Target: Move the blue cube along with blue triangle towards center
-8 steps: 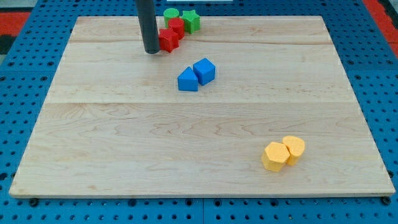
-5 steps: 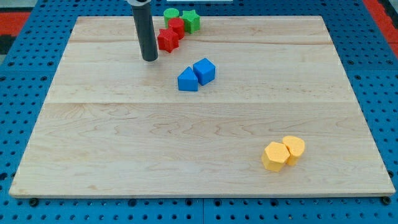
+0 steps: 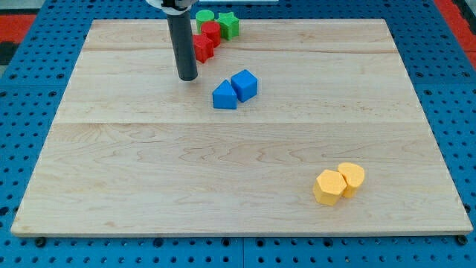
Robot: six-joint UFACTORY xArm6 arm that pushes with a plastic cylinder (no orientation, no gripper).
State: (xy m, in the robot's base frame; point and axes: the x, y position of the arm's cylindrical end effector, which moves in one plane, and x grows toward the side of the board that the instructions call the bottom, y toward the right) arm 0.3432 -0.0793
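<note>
The blue cube (image 3: 245,84) and the blue triangle (image 3: 224,96) sit touching each other on the wooden board (image 3: 149,171), a little above the middle. The triangle is at the cube's lower left. My tip (image 3: 187,78) rests on the board to the upper left of the blue triangle, a short gap away, touching neither blue block. The dark rod rises out of the view's top.
Two red blocks (image 3: 204,43) and two green blocks (image 3: 219,22) cluster at the board's top edge, just right of the rod. Two yellow blocks (image 3: 338,182) sit touching at the lower right.
My tip has moved down and slightly to the right, away from the red blocks and toward the blue triangle. No block has moved.
</note>
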